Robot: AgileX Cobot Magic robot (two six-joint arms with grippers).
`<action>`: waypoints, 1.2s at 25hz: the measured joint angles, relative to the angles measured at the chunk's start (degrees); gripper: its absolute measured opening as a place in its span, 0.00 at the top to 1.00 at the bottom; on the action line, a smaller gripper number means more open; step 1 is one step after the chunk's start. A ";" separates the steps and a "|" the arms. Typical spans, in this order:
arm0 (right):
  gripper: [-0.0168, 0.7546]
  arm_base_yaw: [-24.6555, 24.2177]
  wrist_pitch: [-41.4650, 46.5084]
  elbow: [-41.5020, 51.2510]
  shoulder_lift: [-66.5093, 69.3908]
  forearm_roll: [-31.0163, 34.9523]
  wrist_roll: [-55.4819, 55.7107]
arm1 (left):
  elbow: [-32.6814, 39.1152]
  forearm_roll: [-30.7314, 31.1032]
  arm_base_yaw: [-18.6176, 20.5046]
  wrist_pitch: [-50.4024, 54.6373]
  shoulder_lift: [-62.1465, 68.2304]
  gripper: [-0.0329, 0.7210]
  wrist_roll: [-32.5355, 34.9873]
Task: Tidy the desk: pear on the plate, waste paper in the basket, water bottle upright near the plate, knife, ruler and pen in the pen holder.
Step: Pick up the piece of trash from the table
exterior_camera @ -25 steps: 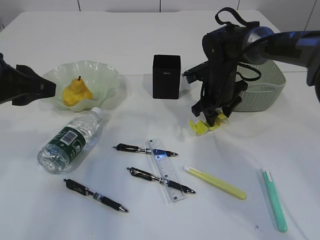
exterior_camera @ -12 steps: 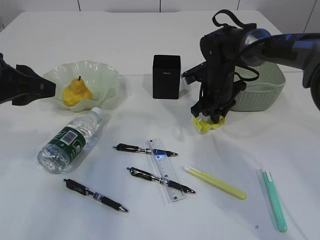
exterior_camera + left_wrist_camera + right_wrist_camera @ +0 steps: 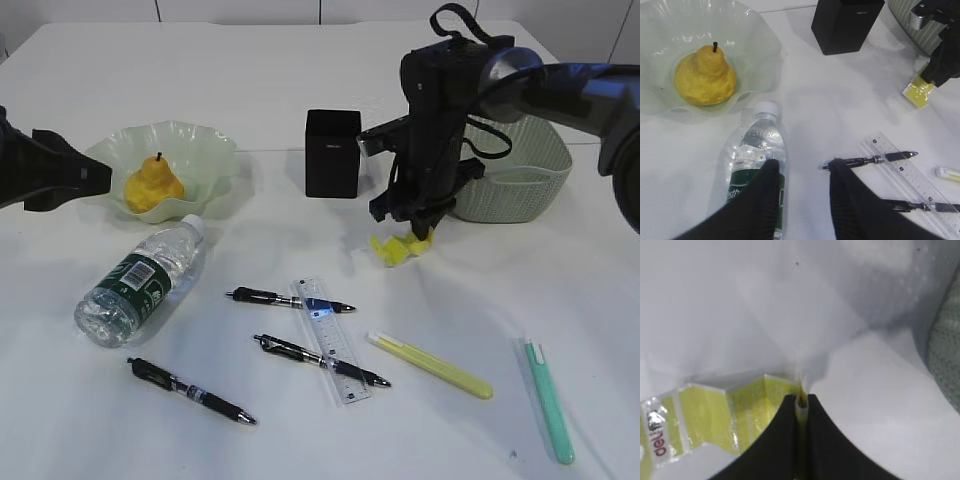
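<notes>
Pens [image 3: 290,298], ruler [image 3: 331,339] beside bottle [image 3: 142,280]

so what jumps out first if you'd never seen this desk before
The right gripper, just left of the sage green basket, is pinched shut on a crumpled yellow waste paper, still on the desk. At far left a yellow pear sits in the ruffled pale green plate, with a water bottle lying on its side just in front. Pens and a clear ruler lie scattered across the front.
</notes>
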 joint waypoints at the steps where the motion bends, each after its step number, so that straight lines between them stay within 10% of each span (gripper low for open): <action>1: 0.97 0.00 0.00 -0.38 0.10 0.79 0.00 | 0.00 0.00 0.00 0.00 0.00 0.64 0.00; 30: 0.97 0.00 0.84 -10.26 -4.69 3.49 0.00 | 0.00 -0.13 0.00 0.00 0.00 0.64 0.00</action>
